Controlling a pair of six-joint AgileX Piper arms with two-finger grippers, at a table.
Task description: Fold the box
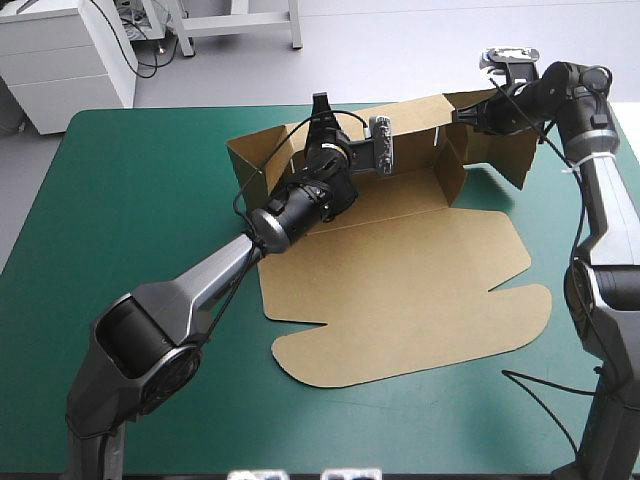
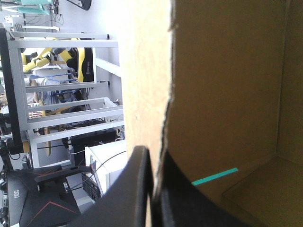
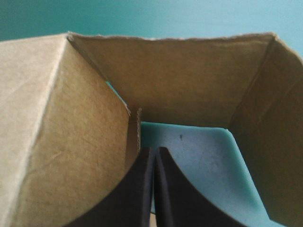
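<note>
On your left, the left gripper (image 1: 321,108) reaches across the box (image 1: 400,280) and is pinched on the top edge of the far wall. The box lies on the middle and far part of the teal-green cover (image 1: 130,200), its far walls raised and its lid flat toward the near edge. At the box's far right corner, the right gripper (image 1: 472,112) is closed and empty near a side flap.

SURFACE: teal-green table (image 1: 130,200) | ON IT: brown box (image 1: 400,300), lid flat near side, walls raised far side
</note>
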